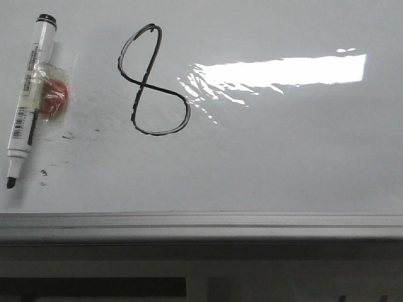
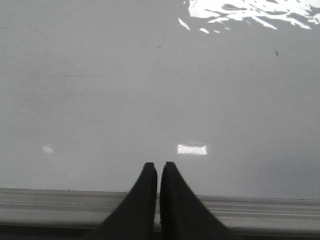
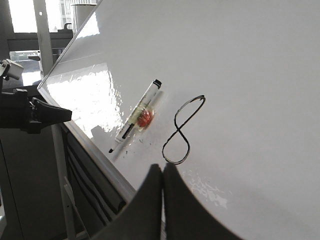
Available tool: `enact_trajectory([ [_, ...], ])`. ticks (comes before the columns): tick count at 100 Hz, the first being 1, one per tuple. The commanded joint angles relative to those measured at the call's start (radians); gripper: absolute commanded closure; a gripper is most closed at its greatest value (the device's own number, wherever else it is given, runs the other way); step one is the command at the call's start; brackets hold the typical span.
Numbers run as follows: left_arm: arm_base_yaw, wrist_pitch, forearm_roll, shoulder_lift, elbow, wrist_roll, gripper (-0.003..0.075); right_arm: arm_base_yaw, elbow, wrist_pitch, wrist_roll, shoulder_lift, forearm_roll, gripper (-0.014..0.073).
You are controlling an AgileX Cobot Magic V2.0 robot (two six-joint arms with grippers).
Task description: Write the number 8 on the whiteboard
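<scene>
Both hands, the left hand (image 2: 159, 172) and right hand (image 3: 163, 172), sit pressed together and empty while I see the number 8 (image 1: 153, 82) finished, upright on the whiteboard (image 1: 283, 157), the marker (image 1: 30, 94) lying lengthwise left of it, nearer my left.

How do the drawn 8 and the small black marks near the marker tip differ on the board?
The number 8 is one large closed outline with a narrow upper loop and a wider lower loop; the smudge specks are tiny scattered dots with no shape. The 8 sits right of the marker; the specks lie by its tip. Both are black marks on the whiteboard.
</scene>
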Motion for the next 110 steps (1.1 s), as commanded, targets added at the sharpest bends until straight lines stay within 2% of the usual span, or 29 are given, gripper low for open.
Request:
enact_trajectory([
  [1,0.002,-0.048,0.004,-0.028,0.039,-0.010,0.0741,-0.004,-0.026,-0.087,-0.008,0.009,-0.009,0.0657],
  [13,0.002,-0.048,0.004,-0.028,0.039,-0.010,0.0741,-0.019,0.009,-0.125,-0.008,0.009,-0.009,0.0657],
  [22,0.002,-0.048,0.004,-0.028,0.039,-0.010,0.0741,-0.081,0.065,-0.223,-0.008,0.011,-0.009,0.0657],
  [38,0.002,-0.048,0.004,-0.028,0.039,-0.010,0.0741,-0.286,0.162,-0.426,-0.005,0.011,-0.009,0.0657],
  [53,0.002,-0.048,0.004,-0.028,0.039,-0.010,0.0741,-0.527,0.212,-0.443,0.062,0.011,0.000,0.0657],
  [67,0.002,-0.048,0.004,-0.028,0.039,-0.010,0.0741,-0.725,0.211,-0.329,0.083,-0.010,0.010,0.0657],
  [81,0.002,-0.048,0.004,-0.028,0.039,-0.010,0.0741,-0.864,0.211,-0.121,0.083,-0.126,0.023,0.0657],
  [98,0.002,-0.048,0.004,-0.028,0.039,-0.010,0.0741,-0.956,0.211,0.052,0.081,-0.219,0.023,0.0657],
  [110,0.002,-0.051,0.004,-0.028,0.039,-0.010,0.0741,-0.968,0.211,0.236,0.067,-0.246,0.012,0.0657],
])
